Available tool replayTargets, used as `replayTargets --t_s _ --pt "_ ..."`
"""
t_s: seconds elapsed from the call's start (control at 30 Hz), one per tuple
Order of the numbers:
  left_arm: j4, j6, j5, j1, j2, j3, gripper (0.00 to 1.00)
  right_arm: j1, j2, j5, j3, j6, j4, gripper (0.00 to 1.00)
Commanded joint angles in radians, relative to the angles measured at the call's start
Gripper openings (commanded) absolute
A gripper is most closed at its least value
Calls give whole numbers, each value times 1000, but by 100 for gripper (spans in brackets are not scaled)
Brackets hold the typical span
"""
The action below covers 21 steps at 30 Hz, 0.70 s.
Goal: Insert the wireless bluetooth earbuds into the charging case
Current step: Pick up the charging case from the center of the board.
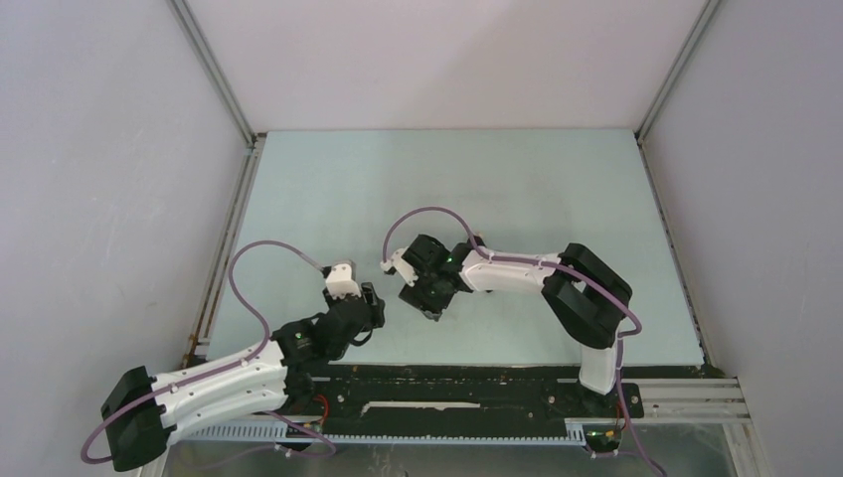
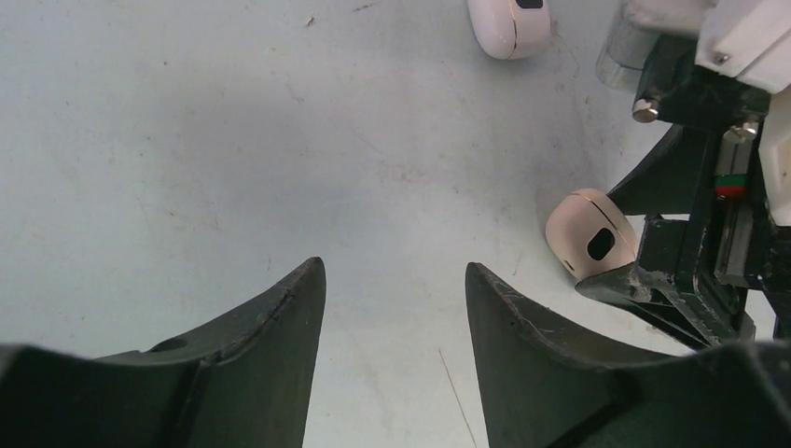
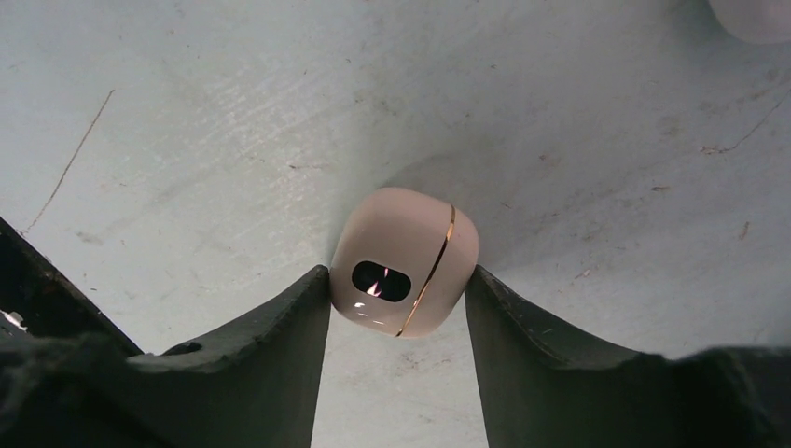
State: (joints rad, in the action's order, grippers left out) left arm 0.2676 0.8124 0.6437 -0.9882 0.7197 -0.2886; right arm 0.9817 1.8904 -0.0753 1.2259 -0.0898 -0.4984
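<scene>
Where I work: the desk [image 1: 517, 189], pale, scuffed and scratched, walled on three sides.
Arms: left arm [image 1: 219, 383] and right arm [image 1: 517, 270], both reaching in to meet near the desk's middle.
Right hand [image 3: 396, 275]: closed around the charging case [image 3: 410, 238], one finger pressing each side. It is low over the desk, but I cannot tell whether it is lifted.
Left hand [image 2: 394, 266]: fingers apart, nothing between them, hovering over bare desk just beside my right.
Charging case: pinkish rounded shell with a gold seam and a dark oval window. The lid looks shut.
Second case [image 2: 508, 23]: white, lying further out, apart from both hands.
Earbuds: none visible in any view. They may be hidden or out of frame.
Handling, my judgement: the case is light and hard, its curves glossy and likely to slip. Grip across the broad sides below the seam, leaving the lid free. The buds would be tiny and slick, needing a gentle fingertip pinch.
</scene>
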Motion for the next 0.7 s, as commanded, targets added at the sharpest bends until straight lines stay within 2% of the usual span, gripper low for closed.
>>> replayTargets --t_s 0.0,0.13,0.23,0.37,0.5,0.6,0.67 --pt "-29 7 15 -1 -11 3 63 -21 26 -28 11 -31 18 53" --pt "-65 -22 -4 -1 -30 19 63 -48 11 -60 11 -40 6 40" --pt "-114 -63 -31 -1 -52 33 63 -82 -59 -139 -7 -78 -2 39" --pt "-241 -123 -112 4 -54 42 63 -119 -251 -274 -90 -181 0 35" --pt "-446 -204 -320 62 8 41 64 -159 -434 -362 -169 -263 4 33" --pt "-590 -225 -592 178 118 14 61 -182 -537 -372 -218 -314 13 32" --pt "-787 -178 -761 230 201 27 60 -195 -585 -366 -244 -335 28 33"
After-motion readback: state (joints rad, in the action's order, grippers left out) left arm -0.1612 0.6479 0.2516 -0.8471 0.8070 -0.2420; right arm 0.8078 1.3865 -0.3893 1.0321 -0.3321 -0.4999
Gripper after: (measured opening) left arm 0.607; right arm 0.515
